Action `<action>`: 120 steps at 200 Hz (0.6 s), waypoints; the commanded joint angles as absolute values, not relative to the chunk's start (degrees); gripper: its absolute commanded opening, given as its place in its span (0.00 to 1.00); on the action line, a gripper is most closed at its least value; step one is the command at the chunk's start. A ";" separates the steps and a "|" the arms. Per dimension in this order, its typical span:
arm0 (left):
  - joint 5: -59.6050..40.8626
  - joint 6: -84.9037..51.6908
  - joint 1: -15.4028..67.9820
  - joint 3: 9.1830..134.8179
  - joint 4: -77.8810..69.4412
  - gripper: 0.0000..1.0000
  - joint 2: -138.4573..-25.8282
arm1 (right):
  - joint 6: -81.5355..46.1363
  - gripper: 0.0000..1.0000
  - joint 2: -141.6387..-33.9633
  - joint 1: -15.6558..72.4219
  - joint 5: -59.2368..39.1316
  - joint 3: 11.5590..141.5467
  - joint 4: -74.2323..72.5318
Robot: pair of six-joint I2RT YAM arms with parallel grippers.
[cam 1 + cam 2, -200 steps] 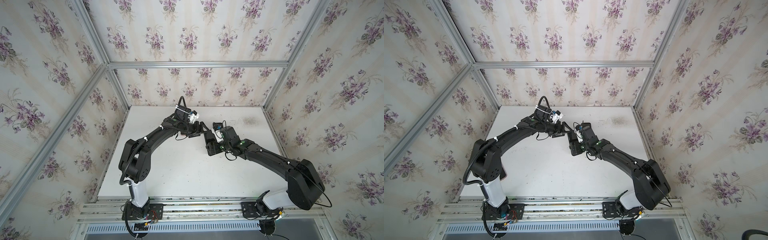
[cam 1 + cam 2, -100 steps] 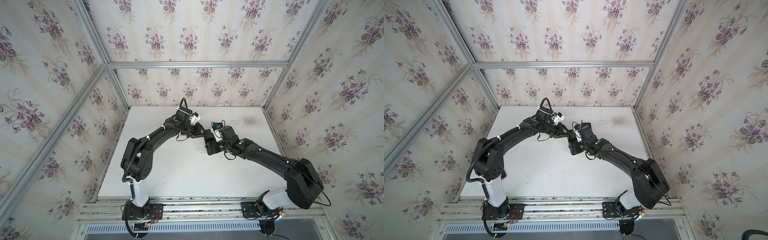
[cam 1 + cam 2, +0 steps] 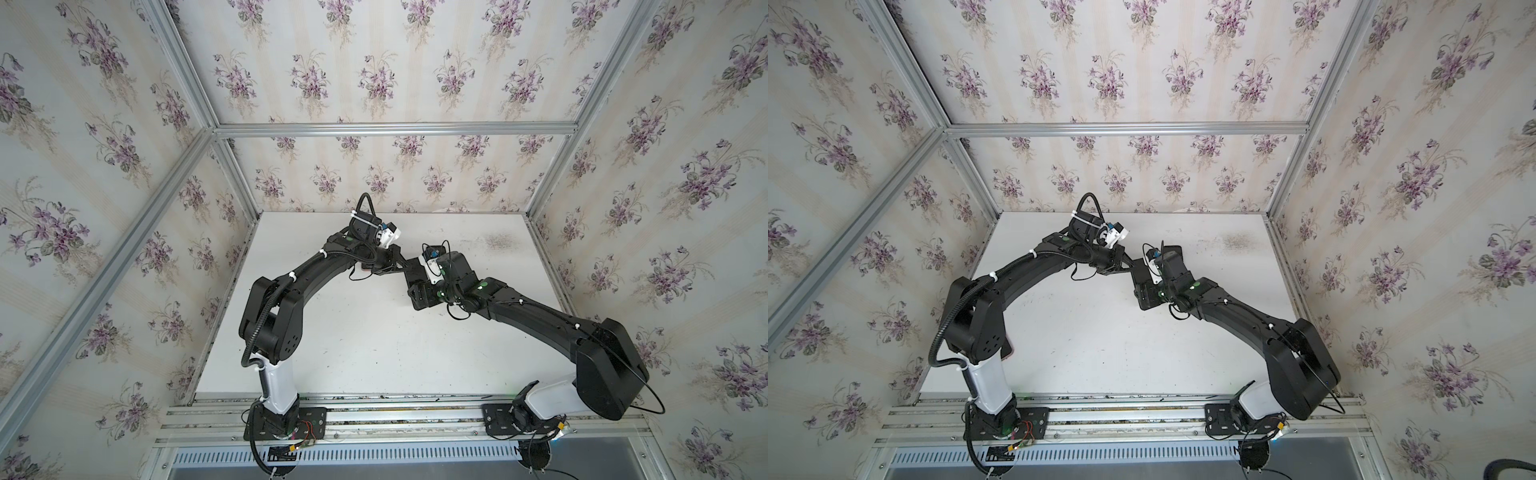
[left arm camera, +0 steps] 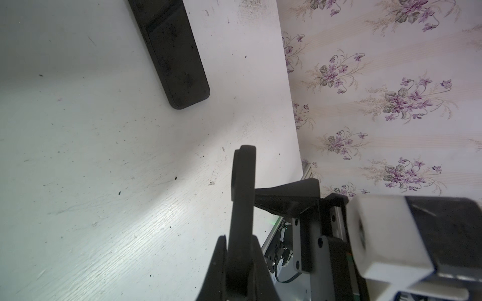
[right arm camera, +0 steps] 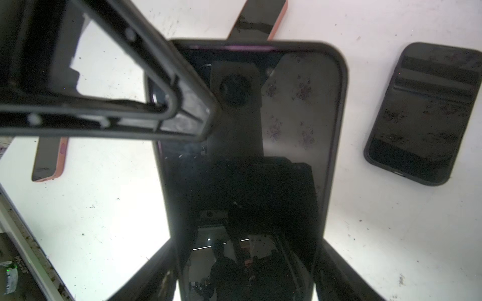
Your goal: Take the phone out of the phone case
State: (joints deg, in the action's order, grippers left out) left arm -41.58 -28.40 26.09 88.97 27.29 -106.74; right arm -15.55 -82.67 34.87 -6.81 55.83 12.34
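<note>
The counter shows bare room toward its near edge for drawing the arms apart. Over its middle, nearer the far edge, the right end effector clamps the phone case across its width, with the phone inside. The left end effector is pinched narrow at one corner; whether it grips the lip is unclear. This looks like the peeling step, so next comes prying that corner off. A spare dark phone lies on the counter nearby.

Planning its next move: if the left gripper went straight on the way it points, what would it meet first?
The left gripper would probably meet the phone and case held by the right gripper first; depth is hard to judge.
</note>
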 commanded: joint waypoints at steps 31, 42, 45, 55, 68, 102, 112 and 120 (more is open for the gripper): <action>-35.05 -33.44 20.81 96.76 26.78 0.02 -100.57 | -15.51 0.94 -78.60 35.06 -7.41 61.66 10.87; -33.41 -34.26 19.07 98.79 26.96 0.02 -99.06 | -16.64 0.96 -77.72 34.78 -8.13 63.46 10.51; -32.99 -34.44 18.59 99.40 27.00 0.02 -98.70 | -17.00 0.96 -77.59 34.61 -8.53 64.06 10.47; -31.77 -35.16 16.87 101.35 26.99 0.02 -97.57 | -18.87 0.96 -77.34 33.72 -10.40 66.15 10.46; -30.05 -36.04 14.78 103.95 26.95 0.02 -96.15 | -22.32 0.96 -77.58 32.24 -13.83 68.62 10.06; -27.71 -41.20 10.99 111.33 25.22 0.01 -94.25 | -35.68 0.95 -79.19 26.48 -25.52 71.35 -0.08; -27.96 -43.99 10.14 113.02 23.99 0.01 -94.17 | -38.09 0.94 -79.83 26.02 -27.70 72.24 -3.33; -28.06 -45.77 9.48 114.07 23.09 0.01 -94.06 | -39.38 0.94 -80.59 25.95 -29.48 73.16 -5.42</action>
State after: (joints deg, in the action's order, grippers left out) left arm -28.60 -38.83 10.96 111.28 28.45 -94.54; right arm -30.50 -79.26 26.41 -19.79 70.72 5.28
